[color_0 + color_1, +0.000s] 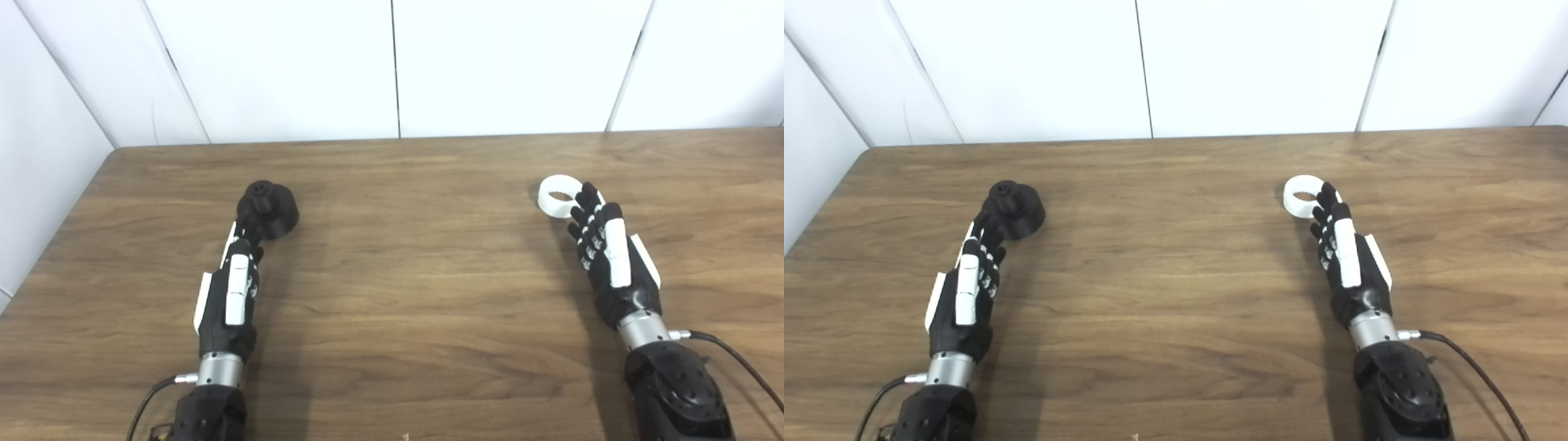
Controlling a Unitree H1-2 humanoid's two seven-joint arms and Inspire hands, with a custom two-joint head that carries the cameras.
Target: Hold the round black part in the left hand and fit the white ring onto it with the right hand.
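Note:
The round black part (269, 208) rests on the wooden table (416, 275) at the left, a small knob on its top. My left hand (236, 278) lies just in front of it, fingers stretched out and reaching its near side, holding nothing. At the right sits the white ring (558, 196), flat on the table. My right hand (606, 254) is right behind it toward me, fingers apart, the fingertips (587, 195) meeting the ring's near right edge without closing on it.
White wall panels (392, 67) stand along the table's far edge and run down its left side. Cables trail from both wrists near the picture's bottom edge. Bare wood lies between the two hands.

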